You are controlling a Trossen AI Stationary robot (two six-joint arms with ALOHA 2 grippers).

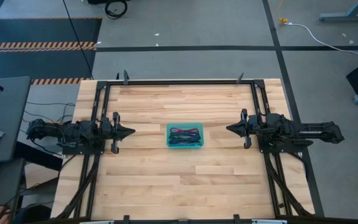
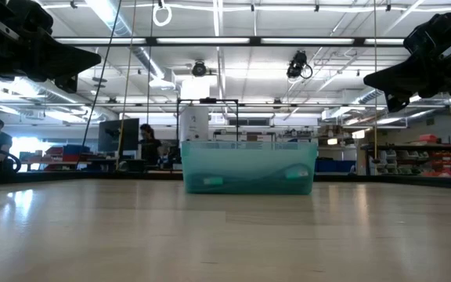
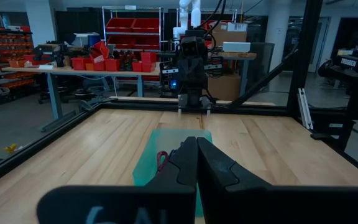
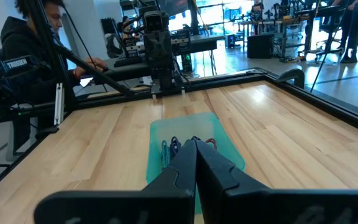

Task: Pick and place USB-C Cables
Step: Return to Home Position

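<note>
Nearest are my left gripper (image 3: 196, 142) and right gripper (image 4: 196, 144), both clenched on nothing, at opposite sides of the table (image 1: 148, 180). Between them lie the USB-C cables (image 1: 185, 132), coiled in the teal tray (image 1: 184, 147) (mid-table). They look light, limp and snag-prone; I'd pinch a bundle across its bunched middle.

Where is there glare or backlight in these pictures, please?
Low view: ceiling lights reflect as pale glare on the table; the translucent tray is lit from behind. High view: even light, no glare on the table.
</note>
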